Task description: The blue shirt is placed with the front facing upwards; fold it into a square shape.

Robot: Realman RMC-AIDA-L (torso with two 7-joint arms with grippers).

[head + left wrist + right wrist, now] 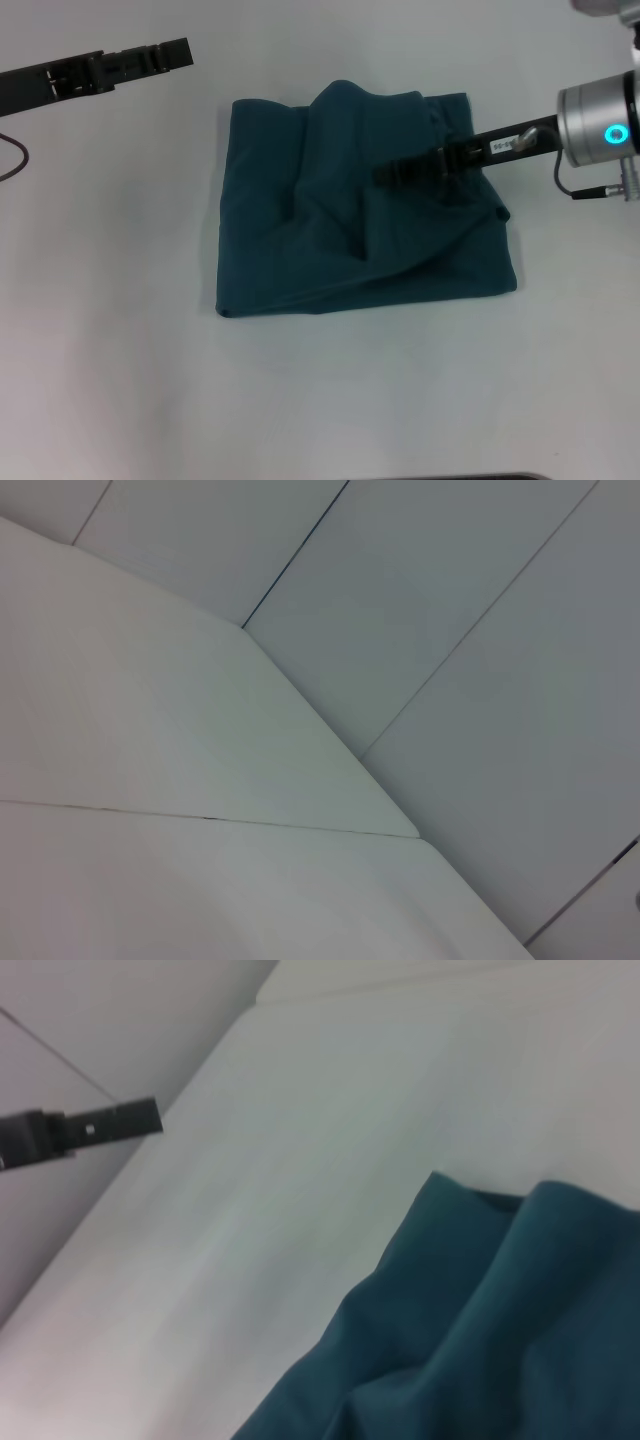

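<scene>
The blue shirt (350, 220) lies folded into a rough rectangle on the white table (110, 300), plain teal side up, with creases and a raised ridge near its far edge. No print shows. My right gripper (390, 174) reaches in from the right and hovers over the shirt's right half, low above the fabric. My left gripper (165, 53) is off the shirt, up at the far left over bare table. In the right wrist view the shirt (480, 1330) fills the near corner, with the left gripper (110, 1125) far off.
A dark cable (12, 160) curls at the table's left edge. The left wrist view shows only the table corner (200, 750) and pale panels beyond it. Bare white table surrounds the shirt on all sides.
</scene>
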